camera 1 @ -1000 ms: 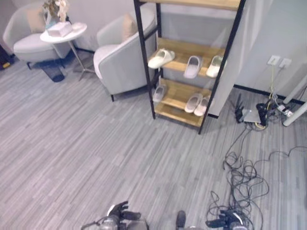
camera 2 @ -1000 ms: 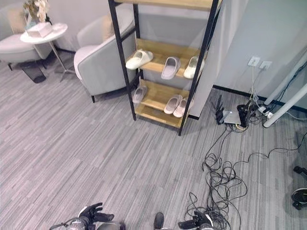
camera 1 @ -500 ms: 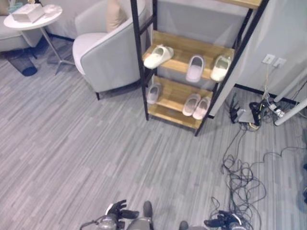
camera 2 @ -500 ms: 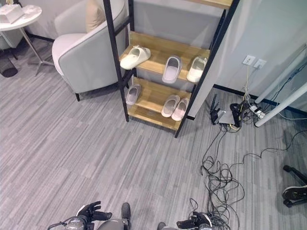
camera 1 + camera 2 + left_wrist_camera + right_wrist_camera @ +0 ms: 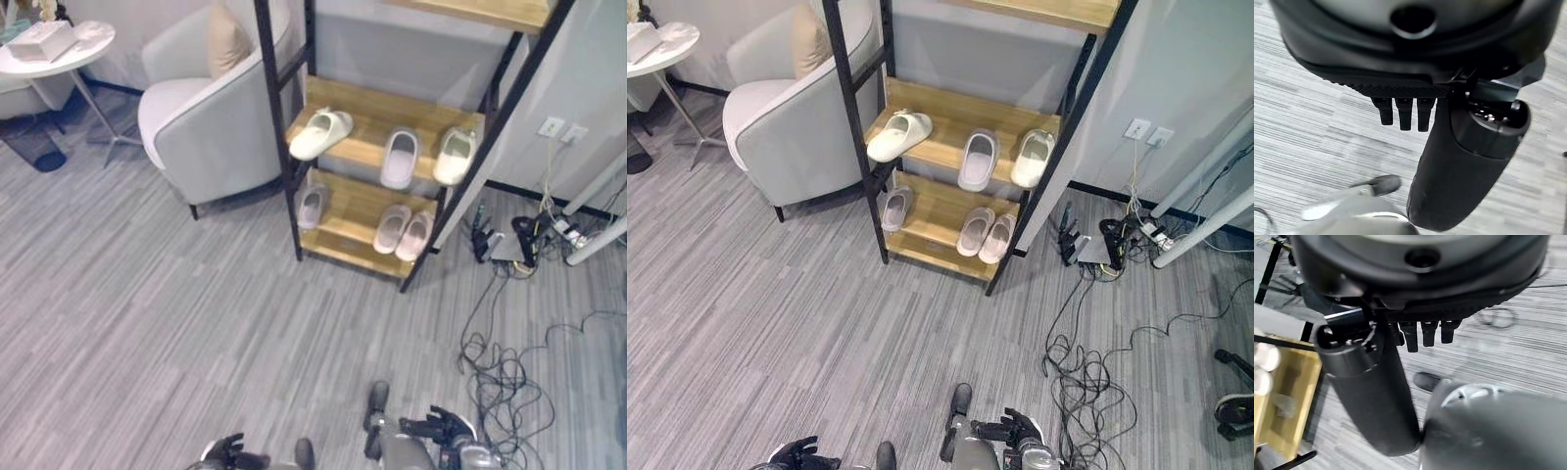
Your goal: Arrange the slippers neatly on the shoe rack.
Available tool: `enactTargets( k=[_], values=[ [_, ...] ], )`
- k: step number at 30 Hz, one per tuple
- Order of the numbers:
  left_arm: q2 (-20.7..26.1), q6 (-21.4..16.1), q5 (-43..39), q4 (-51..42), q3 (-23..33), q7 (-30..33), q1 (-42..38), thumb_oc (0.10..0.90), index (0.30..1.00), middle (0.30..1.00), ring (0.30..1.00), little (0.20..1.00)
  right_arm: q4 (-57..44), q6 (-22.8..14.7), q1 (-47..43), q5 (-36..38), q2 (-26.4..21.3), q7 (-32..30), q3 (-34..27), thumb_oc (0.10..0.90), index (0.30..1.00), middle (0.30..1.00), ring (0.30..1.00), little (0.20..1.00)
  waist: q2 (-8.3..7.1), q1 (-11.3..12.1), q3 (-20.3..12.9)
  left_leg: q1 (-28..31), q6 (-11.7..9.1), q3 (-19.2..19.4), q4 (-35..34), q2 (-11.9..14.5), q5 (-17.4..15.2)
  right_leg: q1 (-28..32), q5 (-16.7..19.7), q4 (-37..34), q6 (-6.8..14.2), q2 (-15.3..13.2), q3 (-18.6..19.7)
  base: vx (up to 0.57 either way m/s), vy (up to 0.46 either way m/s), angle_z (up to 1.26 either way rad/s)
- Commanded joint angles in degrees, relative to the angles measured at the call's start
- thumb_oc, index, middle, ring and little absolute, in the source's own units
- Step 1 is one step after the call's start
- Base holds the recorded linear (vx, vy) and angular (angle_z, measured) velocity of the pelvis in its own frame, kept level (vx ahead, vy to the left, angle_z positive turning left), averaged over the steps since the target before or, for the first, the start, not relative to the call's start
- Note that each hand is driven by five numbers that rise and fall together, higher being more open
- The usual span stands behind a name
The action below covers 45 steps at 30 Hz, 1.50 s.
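Lying crosswise on the shoe rack [image 5: 392, 122], a cream slipper [image 5: 319, 134] angles left

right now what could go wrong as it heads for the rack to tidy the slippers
1. The cream slipper lies askew at the middle shelf's left end, its toe past the edge by the black post; a clumsy reach could knock it off.
2. Loose cables sprawl on the floor right of the shoe rack; a step there could snag.
3. The armchair stands close on the left, narrowing that approach.
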Motion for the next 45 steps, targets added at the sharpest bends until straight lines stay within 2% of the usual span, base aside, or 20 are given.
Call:
enactTargets(
  k=[1, 2, 4, 5, 6, 7, 11, 13, 14, 15, 18, 23, 26, 30, 34, 37, 40, 42, 44, 45],
  values=[
    [-0.50, -1.69, 2.06, -0.45, -0.33, -0.64, -2.47, 0.800, 0.900, 0.900, 0.900, 0.900, -0.51, -1.59, -0.88, 0.57, -3.21, -0.72, 0.65, 0.800, 0.900, 0.900, 0.900, 0.900, 1.02, -0.15, -0.50, -3.59, -2.77, -1.63, 8.27, -1.02, -5.08, 2.61, -2.64, -0.41, 2.64, 1.32, -0.95, 0.34, -0.111, 0.48],
    [-0.88, -1.83, 2.17, -1.27, -1.07, -0.73, -2.65, 0.800, 0.900, 0.900, 0.900, 0.900, -0.76, -1.69, -0.49, 1.02, -3.54, -1.03, 0.49, 0.800, 0.900, 0.900, 0.900, 0.900, 1.03, -0.33, -0.44, -6.13, -5.68, -0.03, 16.78, 0.44, -3.12, 5.30, -3.69, -1.38, 1.69, 1.38, -2.22, 0.26, -0.118, 0.23],
    [-1.12, -2.02, 1.34, -2.27, -1.60, -0.30, -3.33, 0.800, 0.900, 0.900, 0.900, 0.900, -1.35, -1.95, -0.87, 1.54, -3.89, -1.31, 1.13, 0.800, 0.900, 0.900, 0.900, 0.900, 0.50, 0.18, 0.74, -11.56, -7.54, 1.39, 27.39, 2.60, -0.09, 7.35, -4.70, -2.07, 0.27, 1.36, -2.74, 0.12, -0.092, 0.40],
    [-1.12, -2.02, 1.34, -2.27, -1.60, -0.30, -3.33, 0.800, 0.900, 0.900, 0.900, 0.900, -1.35, -1.95, -0.88, 1.54, -3.89, -1.31, 1.12, 0.800, 0.900, 0.900, 0.900, 0.900, 0.53, 0.16, 0.72, -11.64, -7.55, 1.37, 27.48, 2.63, -0.14, 7.32, -4.70, -2.07, 0.26, 1.39, -2.76, 0.13, -0.075, 0.16],
    [-1.14, -2.12, 0.70, -2.83, -1.97, 0.01, -3.92, 0.800, 0.900, 0.900, 0.900, 0.900, -1.48, -1.82, -1.14, 1.99, -3.92, -1.54, 1.37, 0.800, 0.900, 0.900, 0.900, 0.900, -0.06, 0.65, 1.41, -14.50, -7.80, 2.70, 32.23, 4.44, 1.62, 9.19, -6.04, -2.65, -0.91, 1.68, -2.82, 0.16, -0.045, -0.34],
    [-1.14, -2.23, 0.20, -3.11, -2.09, 0.19, -4.20, 0.800, 0.900, 0.900, 0.900, 0.900, -1.51, -1.86, -1.14, 2.12, -4.01, -1.71, 1.47, 0.800, 0.900, 0.900, 0.900, 0.900, -0.30, 1.05, 1.63, -16.26, -7.39, 3.51, 32.64, 5.43, 1.61, 10.33, -6.86, -3.22, -1.13, 1.90, -2.89, 0.22, -0.045, -0.35],
    [-0.87, -2.41, -0.27, -4.08, -2.38, 0.72, -4.92, 0.800, 0.900, 0.900, 0.900, 0.900, -2.08, -2.24, -1.00, 2.50, -4.22, -2.24, 1.50, 0.800, 0.900, 0.900, 0.900, 0.900, -0.77, 2.20, 1.50, -19.88, -6.40, 4.62, 24.07, 7.64, 0.51, 13.21, -8.48, -5.05, -0.17, 2.68, -2.21, 0.25, 0.069, -0.10],
    [-0.61, -2.50, -0.36, -4.52, -2.67, 0.85, -5.16, 0.800, 0.900, 0.900, 0.900, 0.900, -2.39, -2.25, -1.00, 2.56, -4.46, -2.40, 1.45, 0.800, 0.900, 0.900, 0.900, 0.900, 0.11, 2.93, 1.32, -21.42, -7.22, 3.37, 16.98, 9.42, 4.76, 14.65, -9.91, -5.30, 0.21, 3.78, -1.09, 0.23, 0.143, -0.04],
    [-0.63, -2.49, -0.37, -4.53, -2.69, 0.86, -5.14, 0.800, 0.900, 0.900, 0.900, 0.900, -2.40, -2.24, -0.97, 2.56, -4.48, -2.40, 1.44, 0.800, 0.900, 0.900, 0.900, 0.900, 0.04, 2.99, 1.46, -20.96, -7.29, 3.45, 16.46, 9.34, 5.00, 14.84, -10.00, -5.28, 0.18, 3.72, -1.04, 0.30, 0.195, -0.08],
    [-0.32, -2.63, -0.97, -4.70, -2.84, 0.99, -5.34, 0.800, 0.900, 0.900, 0.900, 0.900, -2.97, -2.34, -1.05, 2.52, -4.44, -2.56, 1.52, 0.800, 0.900, 0.900, 0.900, 0.900, 0.72, 4.02, 1.70, -22.79, -8.30, 0.98, 12.21, 10.89, 9.06, 16.52, -11.91, -4.55, 0.36, 4.56, 0.38, 0.30, 0.200, -0.11],
    [-0.08, -2.79, -2.38, -4.39, -2.73, 1.25, -5.39, 0.800, 0.900, 0.900, 0.900, 0.900, -3.57, -2.50, -1.04, 2.20, -4.40, -2.78, 1.52, 0.800, 0.900, 0.900, 0.900, 0.900, 1.09, 5.47, 2.01, -25.73, -9.28, -3.50, 9.83, 11.25, 11.95, 19.19, -14.85, -2.32, 0.96, 4.50, 3.23, 0.36, 0.312, -0.53],
    [-0.20, -2.54, -0.88, -3.10, -2.42, 0.48, -4.40, 0.800, 0.900, 0.900, 0.900, 0.900, -2.67, -2.08, -0.65, 0.70, -3.63, -1.83, 0.84, 0.800, 0.900, 0.900, 0.900, 0.900, 0.64, 5.87, 0.17, -24.29, -7.70, -1.84, 11.61, 9.48, 9.73, 19.84, -14.59, 1.84, 3.42, 0.75, 4.61, 0.23, 0.280, -0.35],
    [0.94, -2.50, -0.39, -3.62, -2.64, 0.41, -4.58, 0.800, 0.900, 0.900, 0.900, 0.900, -2.97, -2.06, -1.96, 0.87, -2.54, -0.96, 1.37, 0.800, 0.900, 0.900, 0.900, 0.900, 0.65, 5.14, 0.78, -20.91, -4.31, 0.43, 11.88, 6.91, 6.65, 12.41, -8.62, 14.57, 4.91, -2.73, 6.69, 0.17, 0.355, -0.21],
    [1.70, -2.44, -0.15, -3.45, -2.27, 0.40, -4.35, 0.800, 0.900, 0.900, 0.900, 0.900, -3.33, -2.24, -2.40, 0.35, -2.03, -0.70, 2.23, 0.800, 0.900, 0.900, 0.900, 0.900, 1.39, 4.71, 1.54, -17.47, -2.67, 1.70, 10.54, 6.07, 4.78, 7.52, -7.05, 19.86, 4.47, -3.46, 5.14, 0.10, 0.180, -0.28],
    [1.93, -2.37, -0.26, -3.08, -1.30, 0.08, -4.06, 0.800, 0.900, 0.900, 0.900, 0.900, -4.00, -2.44, -2.47, -0.21, -2.14, -0.61, 2.95, 0.800, 0.900, 0.900, 0.900, 0.900, 0.72, 3.57, 2.28, -14.14, -1.84, 1.53, 8.85, 4.02, 2.94, 4.01, -7.94, 13.16, 3.27, -0.25, 2.68, 0.21, 0.078, -0.30],
    [1.80, -2.08, 0.89, -2.07, -0.93, 0.07, -3.95, 0.800, 0.900, 0.900, 0.900, 0.900, -4.59, -2.31, -2.68, -1.22, -2.81, -0.87, 3.85, 0.800, 0.900, 0.900, 0.900, 0.900, -0.59, 1.82, 3.30, -11.10, -1.87, 0.23, 8.72, 1.65, 0.08, -0.59, -4.13, 2.97, 3.39, 1.51, 1.27, 0.29, -0.024, -0.10],
    [1.56, -2.31, 1.50, -1.93, -0.92, -0.38, -3.61, 0.800, 0.900, 0.900, 0.900, 0.900, -4.85, -2.20, -1.75, -1.71, -2.95, -0.66, 4.15, 0.800, 0.900, 0.900, 0.900, 0.900, -1.26, 2.03, 2.80, -10.37, -2.06, 0.02, 10.12, 0.50, -1.81, 2.33, -4.13, -0.64, 3.11, 1.54, -0.82, 0.19, -0.051, 0.19],
    [0.89, -2.53, 1.22, -2.09, -1.15, -0.31, -3.35, 0.800, 0.900, 0.900, 0.900, 0.900, -5.69, -2.56, -1.27, -1.67, -3.16, -0.59, 4.33, 0.800, 0.900, 0.900, 0.900, 0.900, -1.19, 1.78, 2.13, -10.09, -2.63, -0.82, 12.34, 0.17, -2.86, 3.38, -4.56, -0.33, 2.08, 2.49, 0.94, 0.17, -0.046, 0.33],
    [0.15, -2.62, 1.58, -2.22, -1.52, -0.36, -3.11, 0.800, 0.900, 0.900, 0.900, 0.900, -6.12, -2.88, -0.58, -1.41, -3.62, -1.02, 3.89, 0.800, 0.900, 0.900, 0.900, 0.900, -1.16, 1.84, 1.48, -10.90, -4.58, -0.05, 17.16, 0.91, -3.55, 5.56, -5.11, -1.09, 1.32, 2.15, -0.22, 0.19, -0.070, 0.33],
    [-0.18, -2.61, 1.65, -2.63, -1.97, -0.49, -3.13, 0.800, 0.900, 0.900, 0.900, 0.900, -6.40, -2.84, -0.46, -1.25, -4.01, -1.25, 3.74, 0.800, 0.900, 0.900, 0.900, 0.900, -1.06, 1.83, 1.69, -12.46, -5.52, 0.10, 21.06, 1.74, -2.19, 6.59, -5.55, -1.44, 0.94, 2.10, -0.17, 0.12, -0.068, 0.38]
  ],
)
